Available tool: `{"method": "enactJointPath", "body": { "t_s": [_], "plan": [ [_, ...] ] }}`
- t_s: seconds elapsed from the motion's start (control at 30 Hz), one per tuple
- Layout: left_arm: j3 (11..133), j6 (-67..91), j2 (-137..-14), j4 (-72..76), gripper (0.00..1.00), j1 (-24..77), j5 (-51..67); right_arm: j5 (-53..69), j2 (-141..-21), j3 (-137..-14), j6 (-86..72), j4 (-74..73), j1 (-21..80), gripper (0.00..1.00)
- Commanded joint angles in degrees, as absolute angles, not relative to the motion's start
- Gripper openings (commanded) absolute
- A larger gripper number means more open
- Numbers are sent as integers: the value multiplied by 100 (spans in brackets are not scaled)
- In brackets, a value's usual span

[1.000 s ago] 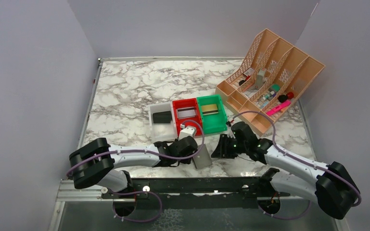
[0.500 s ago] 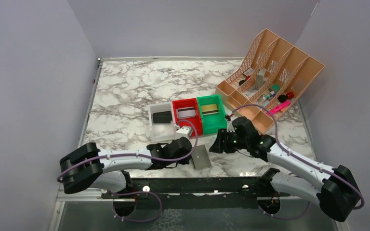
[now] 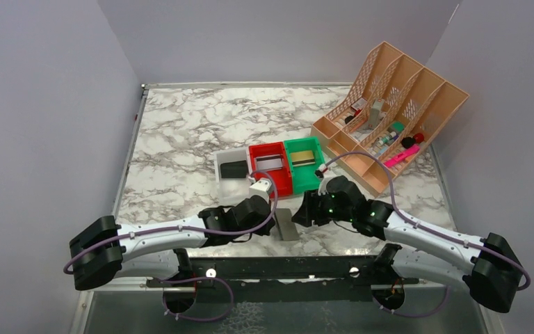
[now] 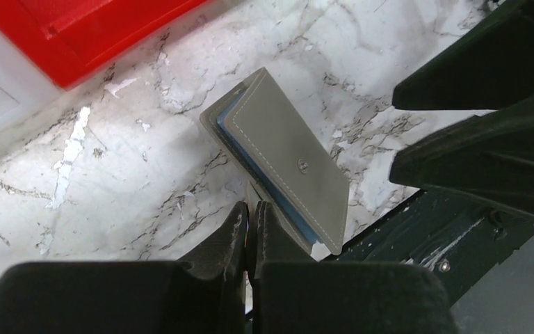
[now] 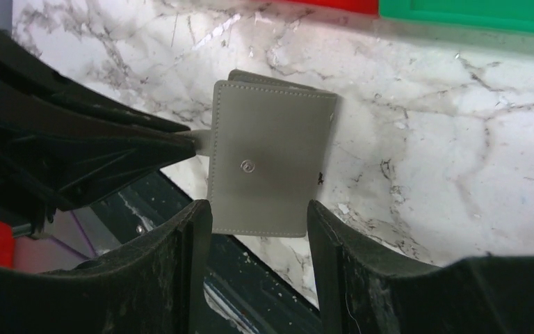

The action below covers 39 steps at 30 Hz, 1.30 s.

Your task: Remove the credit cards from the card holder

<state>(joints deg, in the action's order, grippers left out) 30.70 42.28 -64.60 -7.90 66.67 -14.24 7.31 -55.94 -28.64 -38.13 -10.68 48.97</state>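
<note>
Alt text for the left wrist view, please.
Jaws of the left gripper, shut, pinch an edge of the closed grey card holder, tilted over the marble table. The open right gripper is at right, a red bin top left.

We are stretching both arms low and inward, so that the two wrists are facing each other near the middle. Our left arm (image 3: pixel 160 233) is lying almost level. The left end effector (image 4: pixel 252 209) is pressing its fingers together, pinching a thin edge of the holder (image 4: pixel 285 167). Our right arm (image 3: pixel 424 233) is bending at the elbow. The right end effector (image 5: pixel 259 212) is holding its fingers wide apart, pointing toward the left one.
</note>
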Motion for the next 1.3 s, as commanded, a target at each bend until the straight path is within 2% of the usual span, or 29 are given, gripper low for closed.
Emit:
{"method": "enactJointPath", "body": {
  "t_s": [0.0,0.23,0.47,0.8,1.07,1.27],
  "plan": [
    [3539,4031,-6414,-764,0,6631,-1435,19,-5556,-3051,-3888,-752,4966,58],
    [3882,3846,-6477,-1014,0,6627,-1316,-848,-5381,-3296,-4139,-1275,4966,56],
    [3548,4057,-6619,-1356,0,6633,-1505,-819,-5276,-3034,-4178,-971,4966,55],
    [2391,5172,-5223,-1823,0,6629,-1912,119,-5961,-3022,-3781,-110,4966,46],
    [2014,5330,-4653,-1918,0,6629,-1987,799,-7164,-3722,-3431,-601,4966,47],
    [2167,5144,-4721,-2095,0,6631,-1995,1297,-7363,-3619,-3508,-439,4966,48]
  ]
}}
